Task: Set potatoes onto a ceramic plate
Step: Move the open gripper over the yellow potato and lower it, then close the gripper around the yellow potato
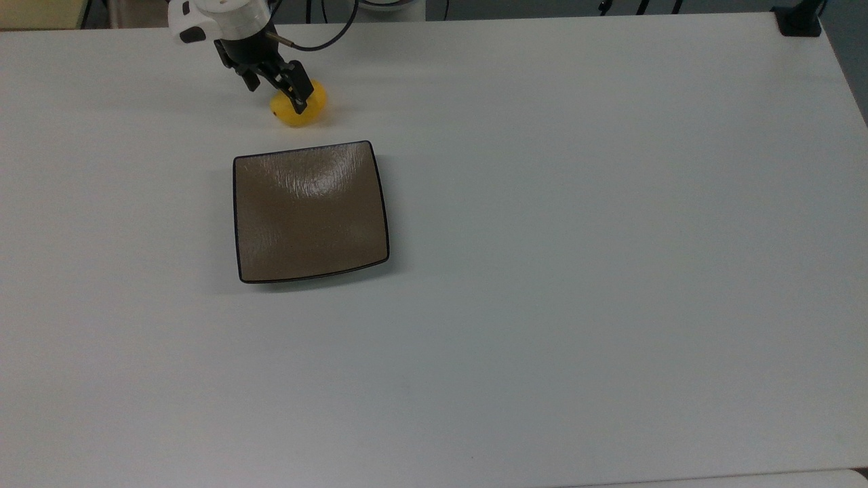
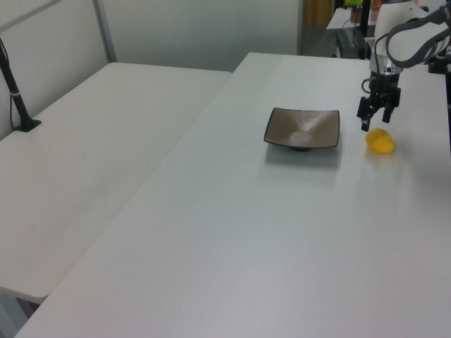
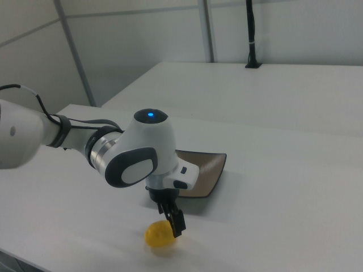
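One potato (image 1: 300, 108) lies on the white table (image 1: 576, 271), bright yellow and egg-shaped, just beyond the far edge of the ceramic plate (image 1: 310, 211) in the top view and apart from it, with a strip of bare table between them. The plate itself, square, glossy brown with a thin black rim, carries nothing, so by my judgement none of the task proper is done: the potato has yet to be gripped, lifted and set down on the plate. What is under way looks like the approach to the grasp. The gripper (image 1: 279, 84) hangs low over the potato with its jaws spread, one finger crossing in front of the yellow body in the top view and the other off to the top view's left of it; in the left view the gripper (image 2: 372, 120) sits just above and to the left view's left of the potato (image 2: 380, 141), while the plate (image 2: 303, 129) stands nearby. The jaws hold nothing. Whether a fingertip already touches the skin is hard to say; in the right view the dark finger overlaps the potato (image 3: 159, 234), which may be mere overlap. The arm reaches down steeply, its white wrist housing (image 3: 144, 153) bent over the spot and the jaws pointing toward the table.
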You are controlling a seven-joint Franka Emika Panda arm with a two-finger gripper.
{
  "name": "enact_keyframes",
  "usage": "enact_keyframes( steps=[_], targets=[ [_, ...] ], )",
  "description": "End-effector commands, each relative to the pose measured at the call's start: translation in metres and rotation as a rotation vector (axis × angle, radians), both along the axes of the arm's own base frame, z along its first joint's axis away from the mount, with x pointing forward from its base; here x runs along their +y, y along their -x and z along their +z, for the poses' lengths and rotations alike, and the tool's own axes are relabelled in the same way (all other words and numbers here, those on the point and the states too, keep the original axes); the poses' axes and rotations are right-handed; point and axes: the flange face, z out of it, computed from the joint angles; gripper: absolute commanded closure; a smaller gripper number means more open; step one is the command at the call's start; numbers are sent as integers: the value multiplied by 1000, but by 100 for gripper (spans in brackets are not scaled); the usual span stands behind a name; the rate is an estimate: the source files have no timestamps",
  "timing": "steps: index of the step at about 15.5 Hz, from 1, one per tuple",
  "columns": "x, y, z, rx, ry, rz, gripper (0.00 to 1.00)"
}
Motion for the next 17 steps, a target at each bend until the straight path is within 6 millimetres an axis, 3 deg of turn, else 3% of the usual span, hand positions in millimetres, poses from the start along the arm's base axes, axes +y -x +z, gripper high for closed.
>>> enact_keyframes(
  steps=[1, 5, 10, 11, 13, 14, 17],
  targets=[
    [12, 6, -10, -8, -12, 17, 0],
    [16, 10, -18, 13, -16, 26, 0],
    [27, 12, -42, 68, -29, 47, 0],
    [27, 13, -42, 69, -30, 48, 15],
    [26, 11, -40, 61, -27, 44, 62],
    [26, 11, -38, 59, -27, 44, 70],
    [26, 11, -34, 56, -27, 44, 71]
  ],
)
